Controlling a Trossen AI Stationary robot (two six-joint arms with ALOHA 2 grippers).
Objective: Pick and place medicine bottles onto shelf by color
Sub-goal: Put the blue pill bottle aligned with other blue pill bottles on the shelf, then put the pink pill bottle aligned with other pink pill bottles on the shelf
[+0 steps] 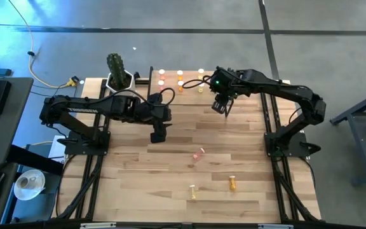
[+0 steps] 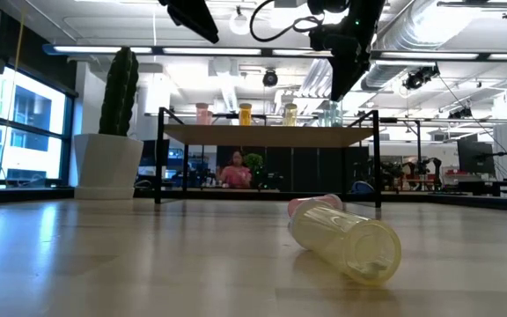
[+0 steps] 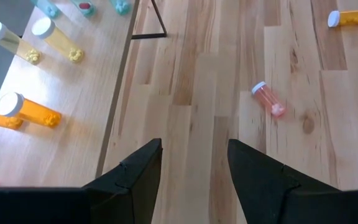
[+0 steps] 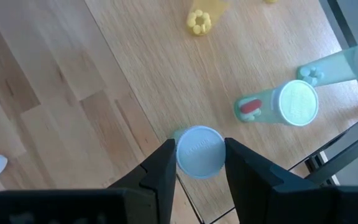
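Note:
The shelf (image 1: 189,88) stands at the table's far edge and carries several upright medicine bottles: orange (image 3: 23,115) and yellow (image 3: 58,40) ones, and pale green ones (image 4: 278,106) at its right end. My right gripper (image 4: 199,155) hangs over that right end, shut on another pale green bottle (image 4: 199,151). My left gripper (image 3: 194,146) is open above the table just near of the shelf, with nothing between its fingers. A pink (image 1: 199,152), an orange (image 1: 232,183) and a yellow bottle (image 1: 192,191) lie on their sides on the tabletop. My right gripper has the pale green bottle's white cap (image 4: 185,163) pinched between its two fingers, one on either side. The fingers come steeply from above, slanting down. The bottle stands upright over the shelf board; the cap hides its foot, so whether it rests there I cannot tell.
A white pot with a cactus (image 1: 117,73) stands left of the shelf. The shelf's black legs (image 2: 158,158) frame its ends. In the low view the lying yellow bottle (image 2: 350,242) fills the foreground with the pink one (image 2: 315,204) behind it. Bare tabletop lies between both arms.

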